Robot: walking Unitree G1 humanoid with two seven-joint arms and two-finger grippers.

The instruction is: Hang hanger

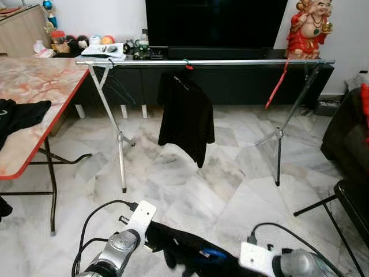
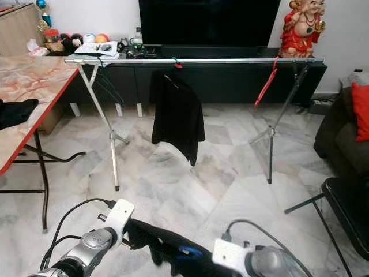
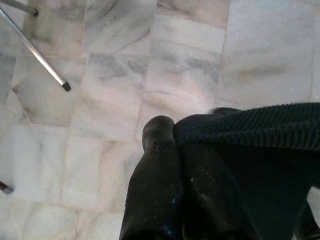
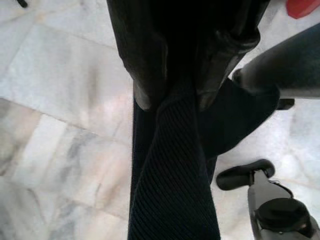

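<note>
Marble floor point(image 1: 230, 190) spreads wide ahead, and across it stands the long silver drying rack point(image 1: 207, 62) on its crossed legs, right in front of the dark TV cabinet point(image 1: 230, 83). One black shirt point(image 1: 185, 118) hangs near the middle of the rail on a hanger with a red and green hook, and a red hanger point(image 1: 277, 83) dangles bare towards the rail's right end. To the left, the marble-topped desk point(image 1: 40, 86) with its red edge carries a dark cloth point(image 1: 20, 115) at its near edge. A dark sofa point(image 1: 346, 133) and a black stool point(image 1: 351, 202) sit at the right. Down low, both arms hold a black garment point(image 1: 190, 251) stretched between them, with a hint of blue in its folds. The left gripper point(image 3: 175, 150) has its jaws pinched tight on the ribbed dark fabric; the right gripper point(image 4: 172, 100) has its jaws clamped on the same garment too.
</note>
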